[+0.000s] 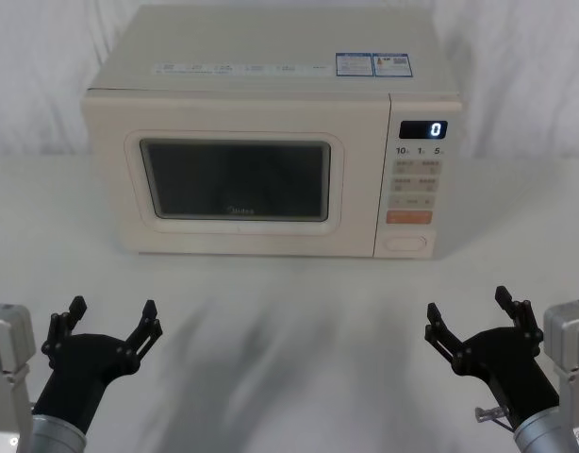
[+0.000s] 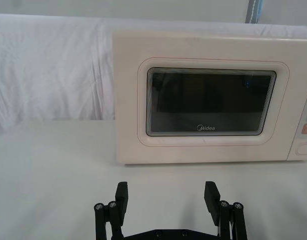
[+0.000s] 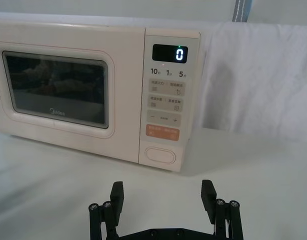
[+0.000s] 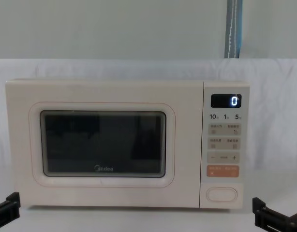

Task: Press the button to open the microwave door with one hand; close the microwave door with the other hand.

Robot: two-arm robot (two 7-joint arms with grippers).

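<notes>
Door (image 1: 235,179) shut flush against the microwave body, window dark, display (image 1: 423,129) reading 0. Nothing started yet, by my read.

Button (image 1: 406,243) sits at the bottom of the control panel, directly under the orange key (image 1: 408,217) and just above the bench (image 1: 289,311). My right hand (image 1: 471,316) hovers low over the bench, well short of the panel and a little to the right of the button, fingers spread apart. Left hand (image 1: 112,318) mirrors it on the other side, fingers also apart, short of the door's left half.

Risks as I see them:
- Orange key lies right above the button. Come in slightly high with the right hand and I press the wrong key, possibly starting a program instead of releasing the door.
- Spread fingers make a poor pusher: one tip may land on the button while the other catches the panel edge or the bench. I'd bring them together first.
- Door looks hinged on the left, so it should swing out toward the left hand. Parked too near, it gets struck.
- A hard push may slide the microwave back on the white cloth.
</notes>
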